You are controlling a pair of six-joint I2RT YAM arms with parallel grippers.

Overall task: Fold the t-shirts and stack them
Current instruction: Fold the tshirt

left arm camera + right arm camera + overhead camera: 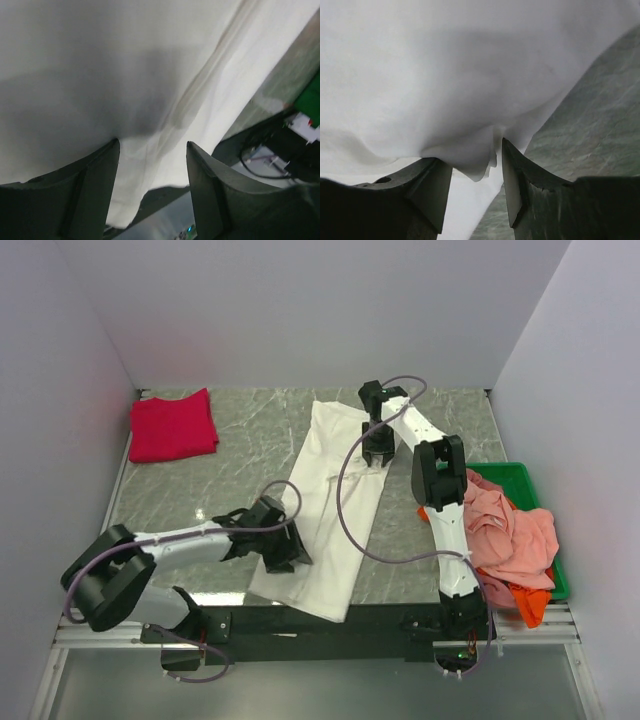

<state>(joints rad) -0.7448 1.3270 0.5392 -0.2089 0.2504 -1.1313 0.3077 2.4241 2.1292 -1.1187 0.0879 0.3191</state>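
Note:
The large white t-shirt (335, 500) lies as a long folded strip down the middle of the table, its near end hanging over the front edge. My left gripper (287, 548) is at its left edge near the front. In the left wrist view (152, 150) the jaws stand apart over the white cloth (150, 75). My right gripper (378, 452) is at the shirt's right edge, farther back. In the right wrist view (476, 152) the jaws stand apart with a raised fold of white cloth (470, 160) between them. The crimson t-shirt (172, 427) lies folded at the back left.
A green bin (515, 480) at the right edge holds the salmon-pink t-shirt (510, 530) over an orange one (532, 605). Purple cables loop from both arms over the white shirt. Walls enclose the table on three sides.

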